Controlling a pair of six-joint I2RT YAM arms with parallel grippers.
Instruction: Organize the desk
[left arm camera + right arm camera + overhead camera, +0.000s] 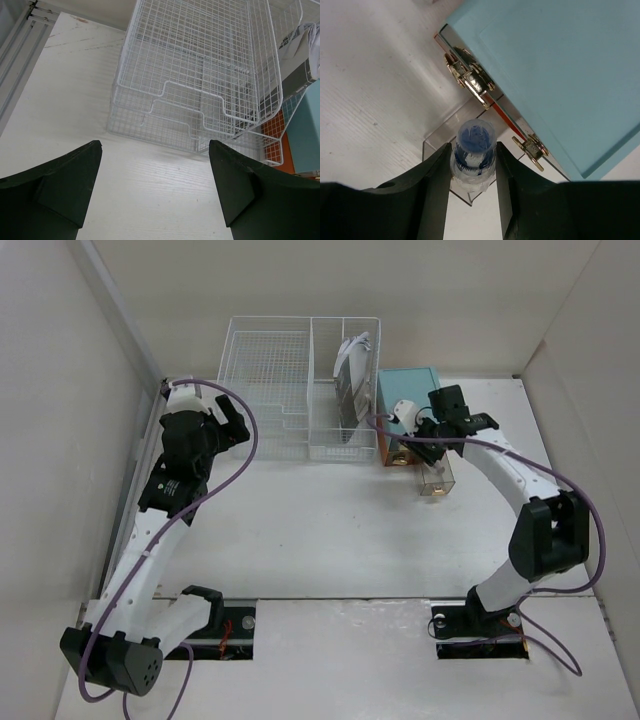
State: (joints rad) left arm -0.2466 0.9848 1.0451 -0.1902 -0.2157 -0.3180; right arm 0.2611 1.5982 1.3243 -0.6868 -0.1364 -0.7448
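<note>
The white desk [300,530] lies under both arms. My right gripper [432,448] is shut on a short blue cylinder with a clear cap [475,145]. It holds the cylinder just above a clear acrylic holder [440,137] that stands in front of the teal drawer box [555,75]. The holder also shows in the top view [437,484]. My left gripper [230,425] is open and empty, high over the desk in front of the white wire basket organizer [195,75]. In the left wrist view its fingers [75,180] stand wide apart around bare desk.
The wire organizer [285,390] stands at the back centre, with a grey and white booklet [350,380] upright in its right compartment. The teal box [408,388] stands beside it, with gold latches [470,80] on its front. A metal rail [15,65] runs along the left edge.
</note>
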